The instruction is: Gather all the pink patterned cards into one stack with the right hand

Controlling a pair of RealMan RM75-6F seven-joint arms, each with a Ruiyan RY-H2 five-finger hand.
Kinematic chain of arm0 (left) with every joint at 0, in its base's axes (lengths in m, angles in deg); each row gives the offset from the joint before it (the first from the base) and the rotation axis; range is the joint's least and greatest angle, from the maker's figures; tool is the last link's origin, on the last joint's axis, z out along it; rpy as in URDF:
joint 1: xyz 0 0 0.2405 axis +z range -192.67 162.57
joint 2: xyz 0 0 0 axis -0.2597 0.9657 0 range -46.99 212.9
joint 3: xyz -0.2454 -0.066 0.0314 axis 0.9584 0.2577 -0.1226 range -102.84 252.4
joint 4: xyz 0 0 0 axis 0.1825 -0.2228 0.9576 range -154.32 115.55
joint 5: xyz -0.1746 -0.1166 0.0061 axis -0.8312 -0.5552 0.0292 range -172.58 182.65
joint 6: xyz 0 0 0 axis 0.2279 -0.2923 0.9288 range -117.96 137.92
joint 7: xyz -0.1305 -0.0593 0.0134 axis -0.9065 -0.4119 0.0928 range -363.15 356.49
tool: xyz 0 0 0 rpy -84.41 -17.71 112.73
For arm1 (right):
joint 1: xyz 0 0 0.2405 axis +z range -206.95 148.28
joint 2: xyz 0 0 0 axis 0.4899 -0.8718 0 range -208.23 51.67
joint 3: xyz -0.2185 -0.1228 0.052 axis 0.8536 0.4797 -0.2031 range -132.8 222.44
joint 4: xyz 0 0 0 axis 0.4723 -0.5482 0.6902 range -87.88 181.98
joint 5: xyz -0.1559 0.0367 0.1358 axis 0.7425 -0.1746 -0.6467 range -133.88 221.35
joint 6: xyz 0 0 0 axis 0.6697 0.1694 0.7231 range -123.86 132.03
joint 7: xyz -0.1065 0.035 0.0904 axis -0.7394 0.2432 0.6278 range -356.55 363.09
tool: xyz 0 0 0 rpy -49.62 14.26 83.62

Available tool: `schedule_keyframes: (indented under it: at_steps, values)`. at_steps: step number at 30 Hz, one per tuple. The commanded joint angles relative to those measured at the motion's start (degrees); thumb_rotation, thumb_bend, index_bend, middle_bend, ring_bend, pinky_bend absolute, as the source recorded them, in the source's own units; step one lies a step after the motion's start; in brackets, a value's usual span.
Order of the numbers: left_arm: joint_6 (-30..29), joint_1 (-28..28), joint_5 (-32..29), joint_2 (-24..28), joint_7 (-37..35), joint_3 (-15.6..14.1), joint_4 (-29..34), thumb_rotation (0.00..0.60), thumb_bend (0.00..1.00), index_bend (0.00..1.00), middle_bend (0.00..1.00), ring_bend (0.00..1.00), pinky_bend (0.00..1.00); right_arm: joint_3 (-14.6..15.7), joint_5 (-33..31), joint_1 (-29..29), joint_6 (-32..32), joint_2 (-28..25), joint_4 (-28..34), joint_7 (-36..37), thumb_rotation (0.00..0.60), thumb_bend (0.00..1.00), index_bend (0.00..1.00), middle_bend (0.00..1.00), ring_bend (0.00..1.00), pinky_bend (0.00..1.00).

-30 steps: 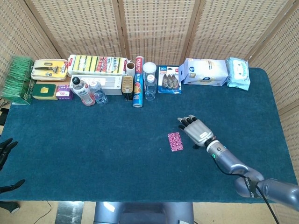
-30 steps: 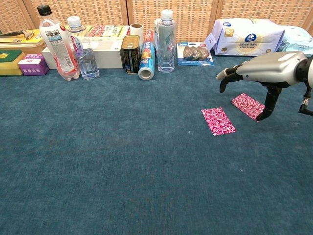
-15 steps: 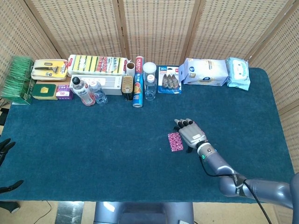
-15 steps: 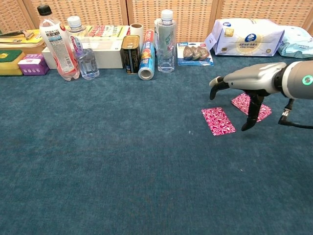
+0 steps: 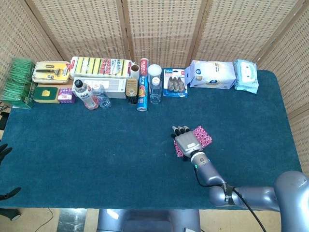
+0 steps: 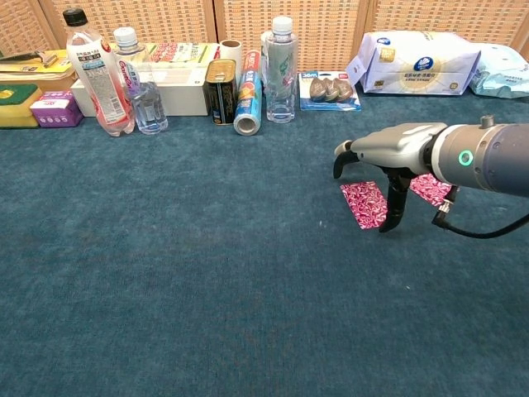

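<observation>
- Pink patterned cards, two that show: the near card (image 6: 364,203) lies flat on the blue cloth (image 6: 207,289), and the far card (image 6: 431,187) lies just beside it on the robot's right, closer to the back row.
- Right hand (image 6: 382,154) hangs palm-down over the near card, fingers spread and curling downward, with one fingertip (image 6: 386,225) reaching down by that card's near corner. Nothing is clamped in it. Whether the tip actually touches the card or the cloth is too close to call.
- From the head view the right hand (image 5: 185,140) covers most of the near card, only its left edge (image 5: 177,149) peeking out, while the far card (image 5: 203,136) pokes out to the right of the hand.
- Left hand (image 5: 4,152) is just a dark sliver at the left edge of the head view, well apart from everything. Can't tell how its fingers are set.
- Progress-wise, looks like early days: the two cards are near each other but still lying separately, no stack yet. What's left is getting one card onto the other, probably by sliding or lifting it across.
- Bottles (image 6: 103,74), a foil roll (image 6: 248,103) and wipes packs (image 6: 417,62) along the back are just clutter, well clear of the cards.
</observation>
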Motion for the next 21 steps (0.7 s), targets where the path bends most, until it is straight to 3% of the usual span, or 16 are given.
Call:
schedule_keyframes:
  at_steps: [1, 21]
  values:
    - [-0.1, 0.0, 0.0, 0.1, -0.3, 0.0, -0.2, 0.6, 0.08, 0.0, 0.0, 0.0, 0.0, -0.2, -1.5, 0.5, -0.4, -0.1, 0.0, -0.5, 0.6, 0.08, 0.17, 0.0, 0.03, 0.04]
    - [-0.4, 0.0, 0.4, 0.1, -0.8, -0.2, -0.5, 0.6, 0.08, 0.0, 0.0, 0.0, 0.0, 0.8, -2.6, 1.2, 0.1, 0.8, -1.1, 0.0, 0.6, 0.08, 0.18, 0.0, 0.04, 0.04]
